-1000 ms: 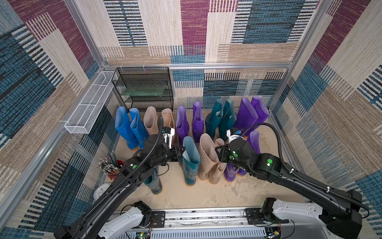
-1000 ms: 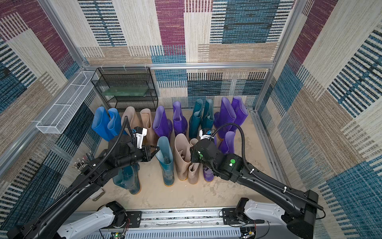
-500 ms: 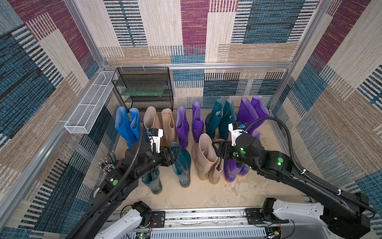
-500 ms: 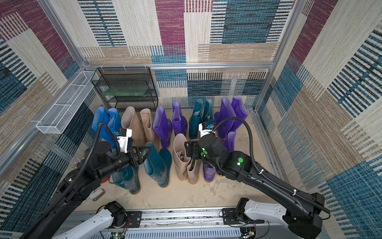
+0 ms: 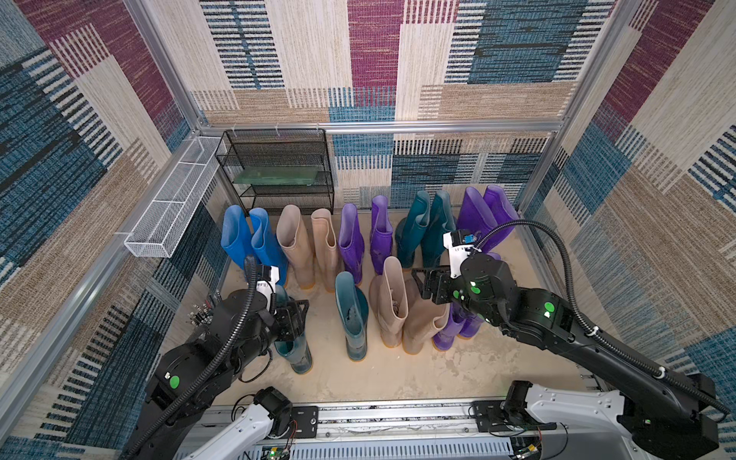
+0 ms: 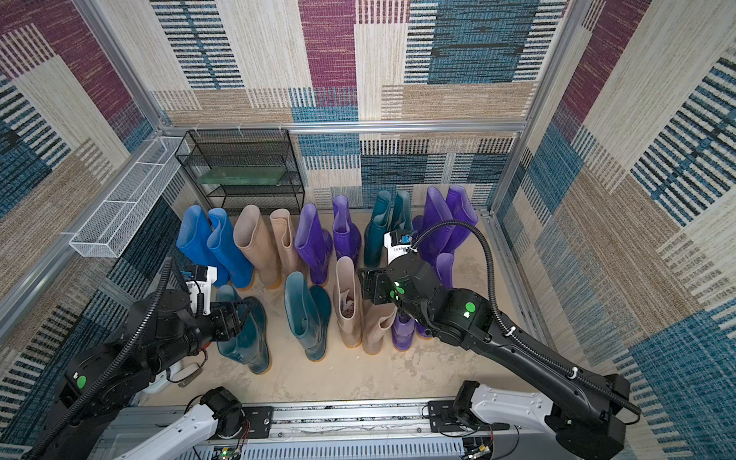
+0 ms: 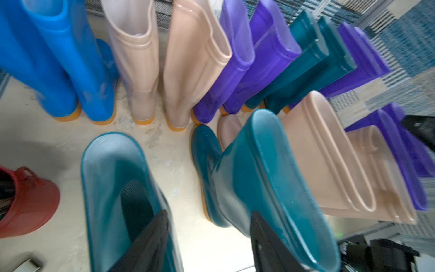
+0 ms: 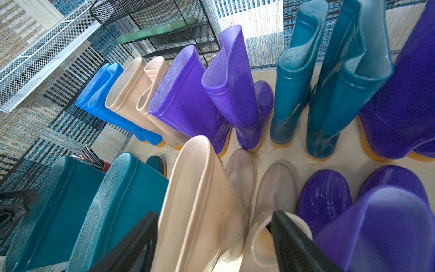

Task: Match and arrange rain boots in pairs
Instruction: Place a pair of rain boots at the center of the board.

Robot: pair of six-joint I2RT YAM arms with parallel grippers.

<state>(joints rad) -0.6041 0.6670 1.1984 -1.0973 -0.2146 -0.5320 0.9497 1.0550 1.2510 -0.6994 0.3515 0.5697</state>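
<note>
Rain boots stand in pairs along the back in both top views: blue [image 5: 249, 239], beige [image 5: 306, 243], purple [image 5: 364, 239], dark teal [image 5: 424, 227] and tall purple [image 5: 484, 211]. The front row has one teal boot [image 5: 294, 350], a second teal boot [image 5: 352, 314], a tall beige boot [image 5: 392, 302], a short beige boot [image 5: 422, 326] and short purple boots [image 5: 458, 326]. My left gripper [image 5: 296, 314] is open over the first teal boot's top, with the boot's rim between its fingers [image 7: 150, 242]. My right gripper [image 5: 422, 284] is open, over the short beige boot's top [image 8: 200, 188].
A black wire rack [image 5: 278, 171] stands at the back left, and a white wire basket [image 5: 175, 203] hangs on the left wall. A red pot [image 7: 23, 200] of tools sits on the floor left of the teal boots. The arms' rail [image 5: 398, 414] runs along the front.
The left gripper carried the second teal boot slightly left, let it go and drew back over the first teal boot. The right gripper opened wider at the beige boots.
</note>
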